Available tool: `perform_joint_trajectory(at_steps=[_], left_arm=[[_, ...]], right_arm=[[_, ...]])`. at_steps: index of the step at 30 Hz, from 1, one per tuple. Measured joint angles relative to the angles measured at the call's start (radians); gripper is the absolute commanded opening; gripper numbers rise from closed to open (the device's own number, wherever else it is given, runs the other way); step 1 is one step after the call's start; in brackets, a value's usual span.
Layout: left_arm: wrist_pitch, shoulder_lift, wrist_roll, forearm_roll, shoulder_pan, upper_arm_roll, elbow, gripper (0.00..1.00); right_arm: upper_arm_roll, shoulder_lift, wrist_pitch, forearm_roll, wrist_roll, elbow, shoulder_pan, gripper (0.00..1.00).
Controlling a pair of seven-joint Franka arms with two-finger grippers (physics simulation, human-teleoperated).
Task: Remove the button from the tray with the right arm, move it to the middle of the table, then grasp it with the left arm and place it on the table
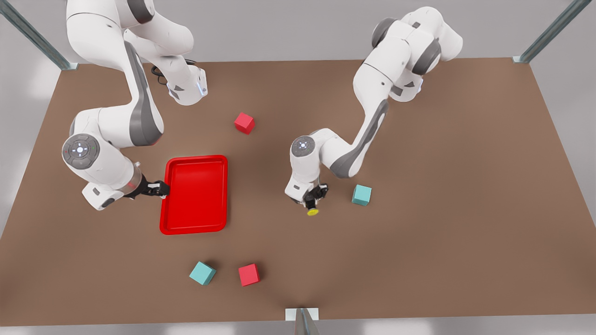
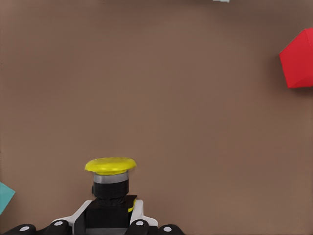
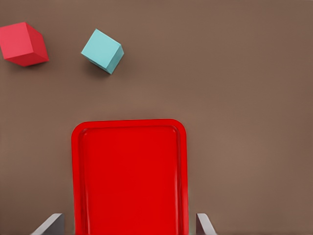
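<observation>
The left gripper (image 1: 313, 200) is closed on the button (image 1: 312, 211), clamping its black body near the middle of the table (image 1: 442, 223); the yellow cap sticks out beyond the fingertips toward the near edge. Whether the button touches the tabletop cannot be told. A teal cube (image 1: 362, 195) sits just beside it. The right gripper (image 1: 160, 189) hangs at the tray (image 1: 195, 228)'s left rim, fingers (image 3: 49, 226) spread wide and holding nothing. Toward the table's near edge lie another teal cube (image 1: 202, 273) and a red cube (image 1: 249, 274).

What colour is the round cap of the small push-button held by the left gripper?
Yellow. The round cap of the small push-button, above its black neck, shows best in the left wrist view.
</observation>
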Motion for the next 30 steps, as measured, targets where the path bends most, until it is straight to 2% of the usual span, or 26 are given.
perform_joint_trajectory(at_steps=[2, 6, 9, 12, 21, 30], left_arm=[[-0.014, -0.002, -0.103, 0.124, -0.021, 0.005, 0.013, 0.38], [-0.048, 0.032, -0.321, 0.250, -0.183, 0.219, 0.023, 0.38], [-0.071, 0.134, -0.486, 0.259, -0.318, 0.386, 0.024, 0.36], [-0.087, 0.203, -0.632, 0.230, -0.384, 0.484, 0.024, 0.36], [-0.047, 0.337, -0.991, 0.205, -0.413, 0.533, 0.070, 0.37], [-0.035, 0.365, -1.209, 0.283, -0.504, 0.612, 0.050, 0.37]], right_arm=[[0.000, 0.002, 0.002, 0.000, 0.000, -0.001, 0.000, 1.00], [0.000, 0.004, 0.005, 0.000, 0.000, -0.001, 0.001, 1.00], [0.000, 0.005, 0.007, -0.001, 0.000, -0.006, 0.001, 1.00], [0.000, 0.012, 0.009, -0.002, 0.000, -0.008, 0.001, 1.00], [0.000, 0.018, 0.023, -0.006, 0.001, -0.032, 0.007, 1.00], [0.000, 0.026, 0.053, -0.009, 0.001, -0.065, 0.009, 1.00]])
